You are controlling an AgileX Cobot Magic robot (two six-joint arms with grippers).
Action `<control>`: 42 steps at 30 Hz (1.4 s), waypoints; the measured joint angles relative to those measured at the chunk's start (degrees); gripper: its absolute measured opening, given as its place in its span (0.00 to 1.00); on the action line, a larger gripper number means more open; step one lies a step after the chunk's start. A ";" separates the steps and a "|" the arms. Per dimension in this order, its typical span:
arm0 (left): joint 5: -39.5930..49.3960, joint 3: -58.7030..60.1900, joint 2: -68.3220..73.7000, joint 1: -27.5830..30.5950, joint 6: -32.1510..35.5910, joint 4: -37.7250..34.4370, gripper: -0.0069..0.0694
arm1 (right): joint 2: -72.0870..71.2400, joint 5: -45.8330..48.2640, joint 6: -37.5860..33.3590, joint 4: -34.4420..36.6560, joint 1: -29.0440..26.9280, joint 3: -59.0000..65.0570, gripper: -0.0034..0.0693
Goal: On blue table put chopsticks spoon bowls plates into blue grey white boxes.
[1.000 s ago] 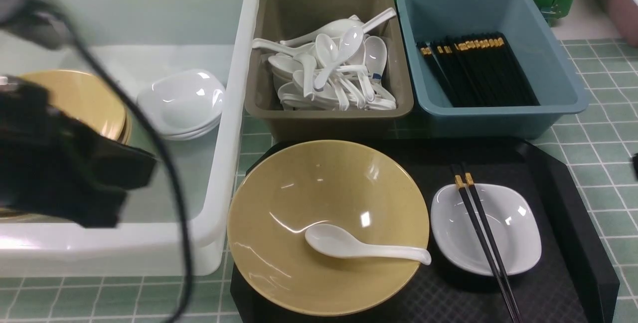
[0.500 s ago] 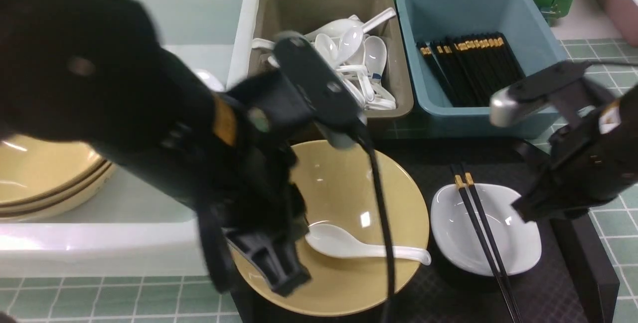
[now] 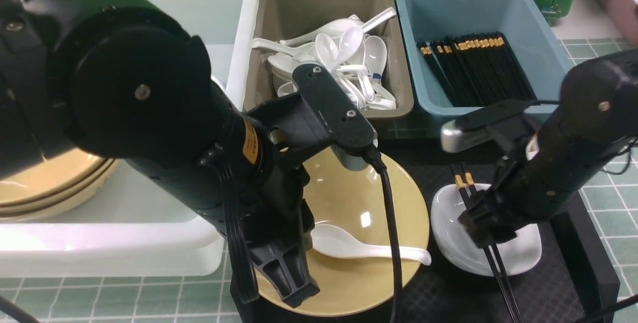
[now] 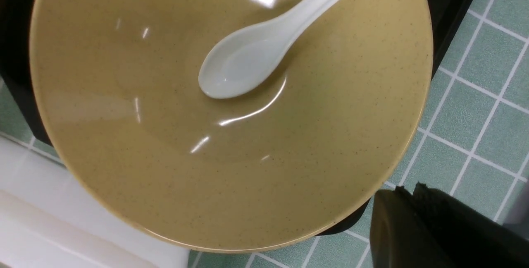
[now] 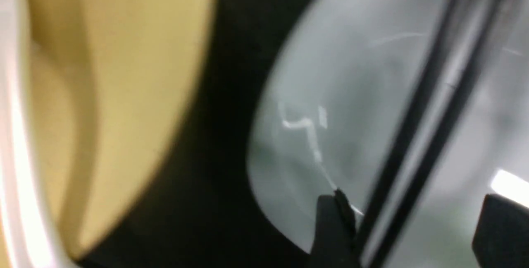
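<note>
Low over the plate point(image 5: 330, 73), right gripper point(image 5: 413, 212) straddles chopsticks point(image 5: 400, 144); jaws apart.

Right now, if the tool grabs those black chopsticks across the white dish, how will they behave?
Probably stiff and light: the chopsticks are thin, straight sticks. Their glossy finish suggests they may slip. Lying across the white dish, they could roll or seesaw if nudged.

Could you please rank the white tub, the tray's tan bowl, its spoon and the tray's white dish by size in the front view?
Largest first:
white tub
tan bowl
white dish
spoon
All partly covered, yet the order is clear.
</note>
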 joint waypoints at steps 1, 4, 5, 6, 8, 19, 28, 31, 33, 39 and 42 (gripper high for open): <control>0.00 0.00 0.00 0.00 -0.01 0.00 0.09 | 0.39 -0.41 0.18 0.05 0.25 0.00 0.71; 0.00 0.13 0.00 0.00 -0.14 0.00 0.09 | 1.82 -1.60 2.19 -0.75 0.45 0.00 0.71; 0.00 0.13 0.00 0.00 -0.14 0.00 0.09 | 1.93 -1.69 2.70 -1.23 0.45 0.00 0.71; 0.00 0.19 0.00 0.00 -0.14 0.00 0.09 | 2.17 -1.68 3.15 -1.57 0.45 0.00 0.71; 0.00 0.19 0.00 0.00 -0.14 0.00 0.09 | 2.45 -1.86 4.52 -2.91 0.45 0.00 0.71; -0.05 0.19 0.00 0.00 -0.14 -0.05 0.09 | 5.11 -3.84 7.42 -3.71 0.45 -0.12 0.59; -0.05 0.19 0.00 0.00 -0.14 -0.05 0.09 | 5.31 -3.53 7.42 -3.71 0.45 -0.12 0.31; -0.05 0.19 0.00 0.00 -0.14 -0.05 0.09 | 5.31 -2.88 7.42 -3.71 0.45 -0.36 0.28; -0.05 0.19 0.00 0.00 -0.14 -0.05 0.09 | 5.31 -0.77 7.48 -3.71 0.45 -1.40 0.28; -0.17 0.19 0.00 0.00 -0.09 0.36 0.09 | 2.21 2.76 6.60 -3.89 0.45 -6.47 0.28; -3.09 0.19 0.00 0.00 -0.09 1.14 0.09 | -0.71 3.38 5.62 -5.98 0.45 -12.58 0.28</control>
